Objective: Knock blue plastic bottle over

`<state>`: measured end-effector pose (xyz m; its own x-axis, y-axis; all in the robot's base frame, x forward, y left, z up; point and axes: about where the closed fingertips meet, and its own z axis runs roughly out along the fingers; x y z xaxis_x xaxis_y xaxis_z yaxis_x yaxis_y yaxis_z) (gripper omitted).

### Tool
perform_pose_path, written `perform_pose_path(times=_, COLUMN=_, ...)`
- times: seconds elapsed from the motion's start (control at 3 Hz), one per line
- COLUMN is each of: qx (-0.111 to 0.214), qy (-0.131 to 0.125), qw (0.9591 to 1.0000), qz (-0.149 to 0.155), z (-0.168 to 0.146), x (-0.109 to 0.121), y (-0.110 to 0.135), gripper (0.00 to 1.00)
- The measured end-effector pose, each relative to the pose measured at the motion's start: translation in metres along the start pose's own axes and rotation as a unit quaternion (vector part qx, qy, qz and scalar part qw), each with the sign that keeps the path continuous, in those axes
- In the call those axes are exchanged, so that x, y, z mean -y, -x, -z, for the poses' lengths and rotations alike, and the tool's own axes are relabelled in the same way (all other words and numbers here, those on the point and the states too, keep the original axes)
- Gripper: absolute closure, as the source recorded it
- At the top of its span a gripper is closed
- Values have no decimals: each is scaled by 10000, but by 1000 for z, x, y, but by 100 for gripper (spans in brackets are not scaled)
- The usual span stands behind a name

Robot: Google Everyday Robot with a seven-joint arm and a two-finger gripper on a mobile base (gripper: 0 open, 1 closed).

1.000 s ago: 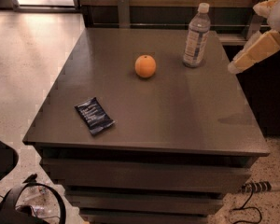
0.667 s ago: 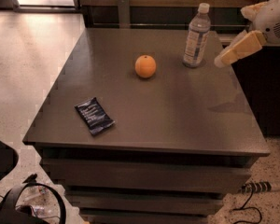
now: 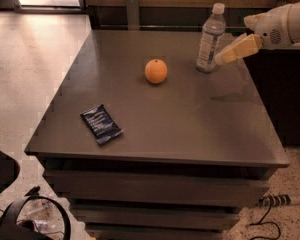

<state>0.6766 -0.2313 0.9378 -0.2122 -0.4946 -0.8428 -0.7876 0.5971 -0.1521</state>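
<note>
- Over the last second the gripper (image 3: 225,57) had swung in from the right edge of the desk (image 3: 190,119) toward the blue plastic bottle (image 3: 210,39). Its tip now lay just beside the bottle's lower body, and whether it actually touched could not be made out.
- Its jaws were fully open, holding nothing.
- The bottle stood upright near the desk's far right corner, white cap on, so the knock was not yet done.
- The orange (image 3: 156,71) sat to the bottle's left, apart from it. The dark snack packet (image 3: 101,124) lay well apart, near the front left.
- To push well, the contact probably wanted to be higher, nearer the shoulder than the base. A low shove would likely slide the bottle rather than tip it.
- A steady leftward sweep seemed best. The bottle would likely fall toward the orange and might roll, so stopping soon after it toppled would spare the orange a bump.
</note>
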Motion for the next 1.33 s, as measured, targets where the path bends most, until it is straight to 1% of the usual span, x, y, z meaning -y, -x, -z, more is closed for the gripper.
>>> perform_pose_path(times=0.33, qx=194, qy=-31, qw=9996, qz=-206, z=-17, x=17, y=-7, gripper=0)
perform_pose_path(times=0.67, qx=392, qy=-76, qw=9987, qz=-317, z=-30, x=34, y=-12, gripper=0)
perform_pose_path(times=1.0, qx=626, qy=-126, qw=9973, qz=-362, z=-41, x=45, y=-10, gripper=0)
perform_pose_path(times=1.33, qx=853, qy=-149, qw=9955, qz=-379, z=-52, x=49, y=-6, gripper=0)
